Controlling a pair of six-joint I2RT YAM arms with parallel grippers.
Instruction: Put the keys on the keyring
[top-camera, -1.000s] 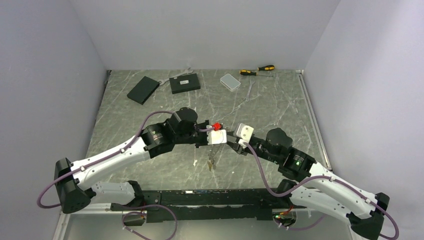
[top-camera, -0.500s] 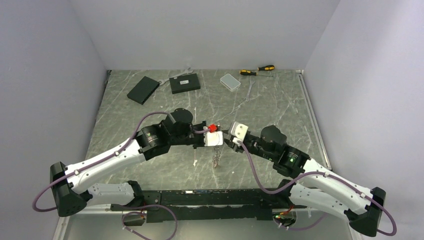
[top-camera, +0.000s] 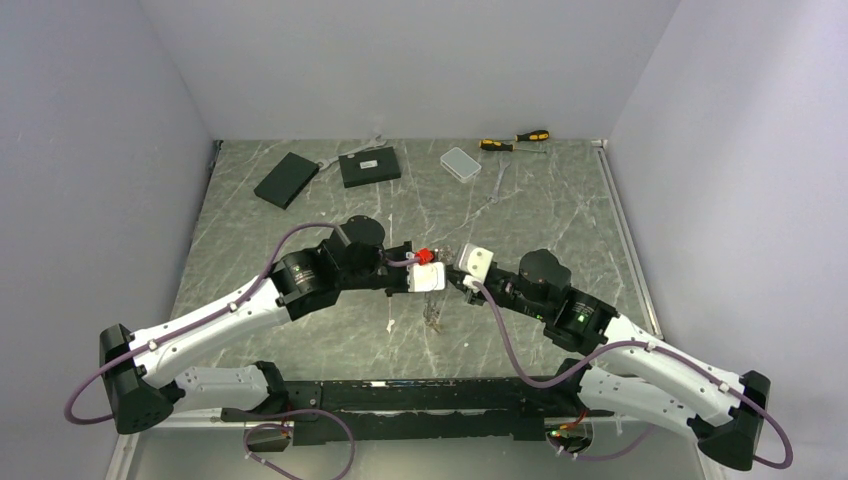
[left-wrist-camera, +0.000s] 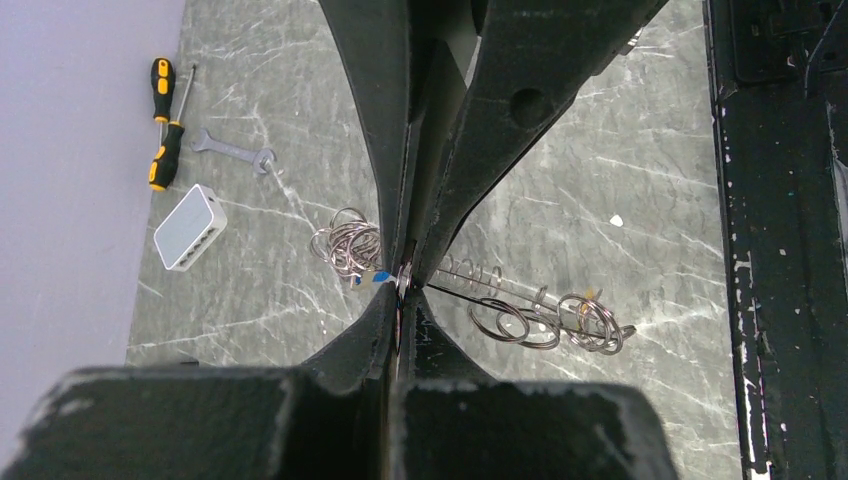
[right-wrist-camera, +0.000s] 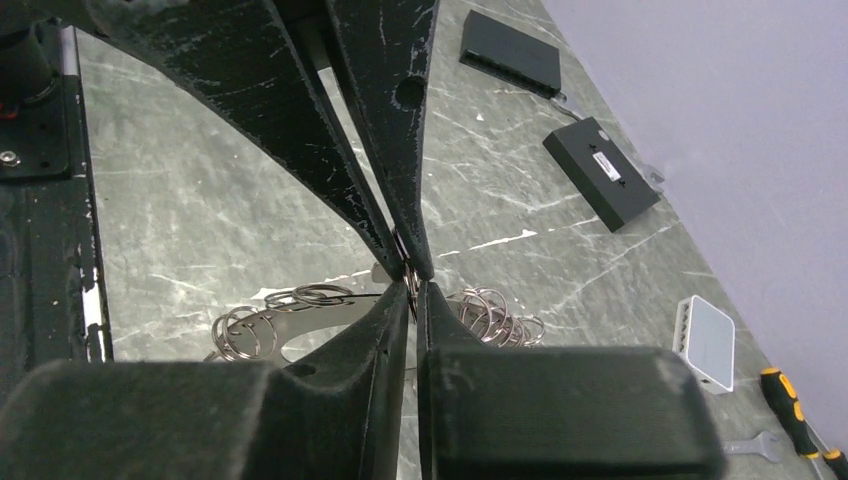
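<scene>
The left gripper (top-camera: 432, 279) is fully closed on a small silvery piece in the middle of the bunch, and the blue tag (left-wrist-camera: 377, 278) sits right against its tips. I cannot tell for sure whether that piece is a key head or part of the loop. The bunch sticks out to the front and back of the left gripper's tips, clear of the table (top-camera: 560, 215). A thin dark wire, which I take for the keyring (left-wrist-camera: 460, 294), runs out from the left gripper's tips into a cluster of small rings (left-wrist-camera: 545, 318).

The right gripper (top-camera: 462, 280) meets the left gripper tip to tip. Its 2 fingers stand almost together with a sliver of gap, and something small and metallic sits at their tips. I cannot tell whether it has a real hold.

The whole bunch looks very light and limp, so it should dangle and swing with any move of the left gripper. It does not look fragile. The metal is smooth and thin, so the wire could slide or twist out of a flat pinch. The rings are loose and likely to tangle. The better hold is probably a flat key head or a plastic tag, taken square between the pads and close beside the left gripper's tips, where the wire is steadiest. Either outer end would be a poor place to grip.
</scene>
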